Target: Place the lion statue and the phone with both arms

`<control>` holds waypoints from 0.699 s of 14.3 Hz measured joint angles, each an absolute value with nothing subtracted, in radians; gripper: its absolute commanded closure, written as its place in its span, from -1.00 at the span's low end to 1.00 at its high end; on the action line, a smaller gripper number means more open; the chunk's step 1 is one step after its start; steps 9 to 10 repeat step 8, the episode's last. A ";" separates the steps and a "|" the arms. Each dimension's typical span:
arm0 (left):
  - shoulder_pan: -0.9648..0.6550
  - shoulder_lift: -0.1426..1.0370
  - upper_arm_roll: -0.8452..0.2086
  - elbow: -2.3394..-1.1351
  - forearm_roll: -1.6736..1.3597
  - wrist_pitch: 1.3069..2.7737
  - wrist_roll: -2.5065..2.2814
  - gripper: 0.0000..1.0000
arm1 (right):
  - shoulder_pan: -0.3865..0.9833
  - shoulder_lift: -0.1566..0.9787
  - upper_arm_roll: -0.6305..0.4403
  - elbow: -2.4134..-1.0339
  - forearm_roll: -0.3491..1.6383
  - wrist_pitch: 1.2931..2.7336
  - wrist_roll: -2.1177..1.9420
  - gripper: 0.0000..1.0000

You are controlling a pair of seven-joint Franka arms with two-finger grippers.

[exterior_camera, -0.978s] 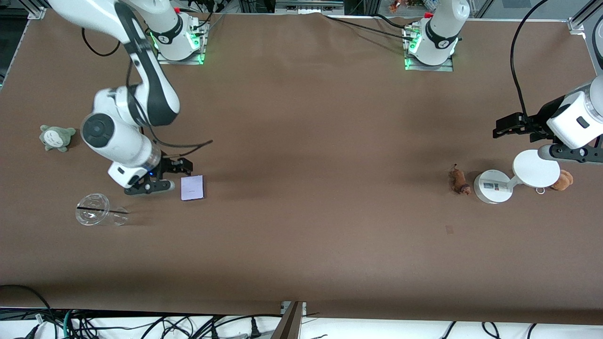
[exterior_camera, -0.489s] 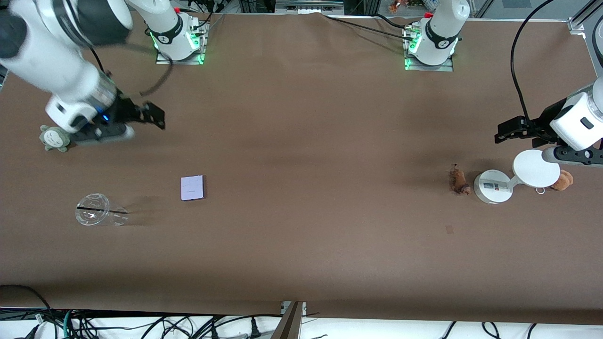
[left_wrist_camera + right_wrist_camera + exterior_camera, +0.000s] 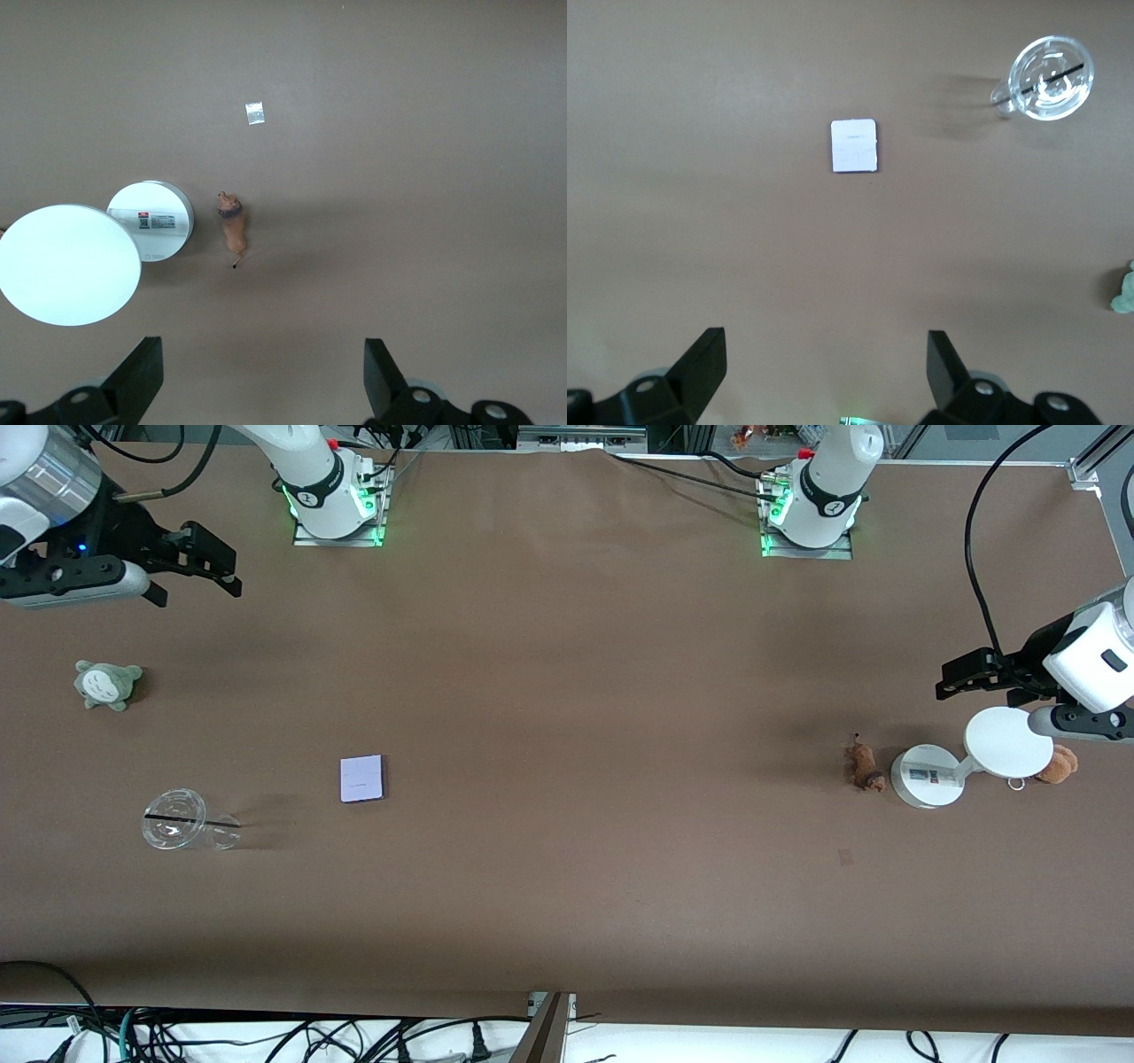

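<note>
The lion statue, a small reddish-brown figurine, lies on the brown table beside the white round stand; it also shows in the left wrist view. The phone, a pale lilac-white rectangle, lies flat toward the right arm's end of the table and shows in the right wrist view. My left gripper is open and empty, up in the air over the table at the left arm's end, above the stand. My right gripper is open and empty, high over the table at the right arm's end.
A white round stand with a disc stands beside the lion, with an orange-brown plush toy next to it. A grey-green plush creature and a clear plastic cup lie at the right arm's end.
My right gripper has left the phone, risen and drawn back toward its base and the table's end. My left gripper has barely moved. Phone and lion have not moved.
</note>
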State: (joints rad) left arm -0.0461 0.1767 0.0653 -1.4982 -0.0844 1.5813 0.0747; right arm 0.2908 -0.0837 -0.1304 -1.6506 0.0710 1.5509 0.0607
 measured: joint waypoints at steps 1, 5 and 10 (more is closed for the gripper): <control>-0.046 0.183 0.066 -1.494 -0.084 1.581 0.075 -1.00 | 0.291 -0.057 -0.133 -1.627 0.071 1.544 0.061 -0.99; -0.045 0.198 0.067 -1.471 -0.084 1.584 0.075 -1.00 | 0.288 -0.011 -0.151 -1.600 0.071 1.542 0.047 -0.99; -0.042 0.204 0.068 -1.454 -0.084 1.584 0.075 -1.00 | 0.288 -0.010 -0.152 -1.594 0.071 1.537 0.038 -0.99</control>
